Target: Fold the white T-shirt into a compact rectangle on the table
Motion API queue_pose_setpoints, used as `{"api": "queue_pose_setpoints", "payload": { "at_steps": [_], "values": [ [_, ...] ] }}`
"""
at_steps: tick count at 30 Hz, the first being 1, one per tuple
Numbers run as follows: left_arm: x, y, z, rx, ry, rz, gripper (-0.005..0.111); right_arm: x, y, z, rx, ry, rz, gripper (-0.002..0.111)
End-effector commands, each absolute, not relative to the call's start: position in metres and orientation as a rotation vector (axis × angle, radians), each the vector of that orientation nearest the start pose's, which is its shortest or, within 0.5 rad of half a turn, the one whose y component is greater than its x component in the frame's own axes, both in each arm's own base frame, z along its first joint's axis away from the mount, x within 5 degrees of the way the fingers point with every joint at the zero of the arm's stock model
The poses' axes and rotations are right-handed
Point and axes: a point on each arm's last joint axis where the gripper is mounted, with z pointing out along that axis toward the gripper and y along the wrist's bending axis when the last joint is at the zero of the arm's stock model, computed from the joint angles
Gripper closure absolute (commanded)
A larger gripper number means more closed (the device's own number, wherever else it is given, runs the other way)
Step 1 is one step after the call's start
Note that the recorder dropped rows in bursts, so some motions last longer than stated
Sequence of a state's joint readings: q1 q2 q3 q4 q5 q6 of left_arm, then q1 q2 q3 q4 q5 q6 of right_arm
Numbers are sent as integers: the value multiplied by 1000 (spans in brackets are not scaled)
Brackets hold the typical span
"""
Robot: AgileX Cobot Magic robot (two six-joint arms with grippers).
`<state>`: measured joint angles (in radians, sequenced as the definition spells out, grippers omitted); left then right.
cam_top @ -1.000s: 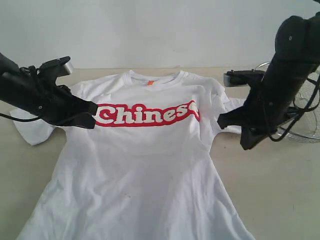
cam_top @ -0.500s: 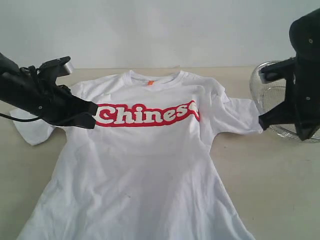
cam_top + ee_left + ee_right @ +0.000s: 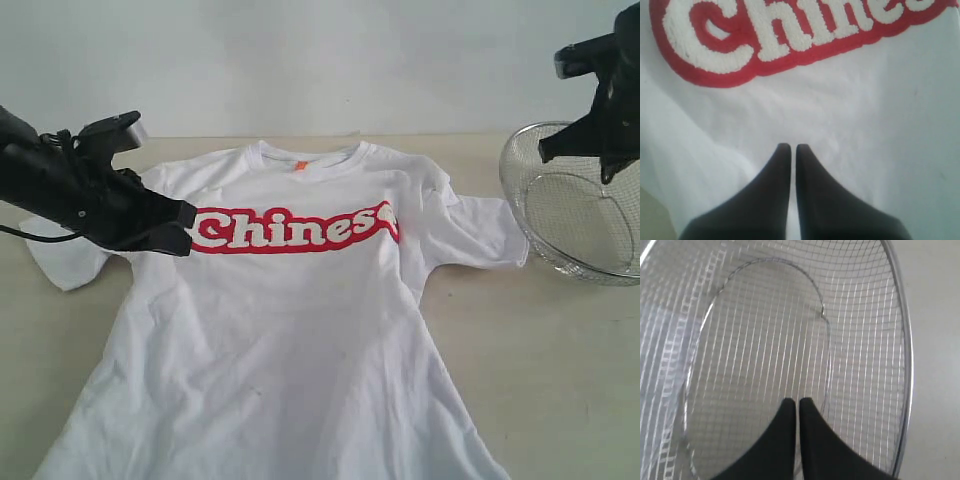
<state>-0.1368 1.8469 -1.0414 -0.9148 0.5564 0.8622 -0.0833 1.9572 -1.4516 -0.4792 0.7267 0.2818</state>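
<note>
1. A white T-shirt (image 3: pixel 290 330) lies spread flat and front up on a pale beige worktop (image 3: pixel 560 350). Both short sleeves are stretched out and no part is folded over.
2. The left pincer (image 3: pixel 793 147) has its two dark fingers pressed together with nothing gripped between them. It sits low over the shirt's chest, with only white cloth under its tips. The tips do not touch the cloth.
3. The red-outlined white lettering (image 3: pixel 290 228) runs just ahead of the left pincer's tips, and its first letters are the nearest. A small orange neck tag (image 3: pixel 297 166) sits at the collar, farther off beyond the lettering.
4. The right pincer (image 3: pixel 796 401) is also closed tight and holds nothing. It is raised well clear of the shirt and hangs above a wire basket (image 3: pixel 580 220), with the basket's mesh floor directly beneath its tips.
5. The shirt's nearer sleeve ends just beside the basket's rim, below and to one side of the right pincer.
</note>
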Motion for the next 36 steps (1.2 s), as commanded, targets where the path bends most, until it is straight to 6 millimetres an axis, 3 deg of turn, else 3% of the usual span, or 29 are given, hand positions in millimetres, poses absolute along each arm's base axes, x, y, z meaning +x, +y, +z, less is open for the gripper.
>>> {"api": "queue_pose_setpoints", "payload": {
  "at_steps": [1, 8, 14, 19, 22, 25, 27, 32, 36],
  "values": [
    [348, -87, 166, 347, 2575, -599, 102, 455, -82, 197, 77, 2677, -491, 109],
    [348, -87, 166, 346, 2574, -598, 102, 506, -90, 187, 77, 2662, -523, 109],
    [348, -87, 166, 346, 2574, -598, 102, 535, -91, 167, 70, 2652, -486, 109],
    [349, -86, 166, 342, 2571, -590, 102, 541, -93, 165, 62, 2629, -467, 109],
    [348, -87, 166, 351, 2577, -602, 102, 546, -104, 155, 138, 2588, -333, 109],
    [348, -87, 166, 350, 2576, -599, 102, 546, -114, 152, 156, 2568, -340, 109],
    [348, -86, 166, 346, 2572, -591, 102, 539, -113, 173, 169, 2593, -320, 109],
    [350, -86, 166, 336, 2565, -578, 102, 517, -91, 228, 44, 2687, -74, 109],
    [349, -86, 166, 340, 2565, -579, 102, 497, -88, 269, 46, 2700, -85, 109]
  ]
}}
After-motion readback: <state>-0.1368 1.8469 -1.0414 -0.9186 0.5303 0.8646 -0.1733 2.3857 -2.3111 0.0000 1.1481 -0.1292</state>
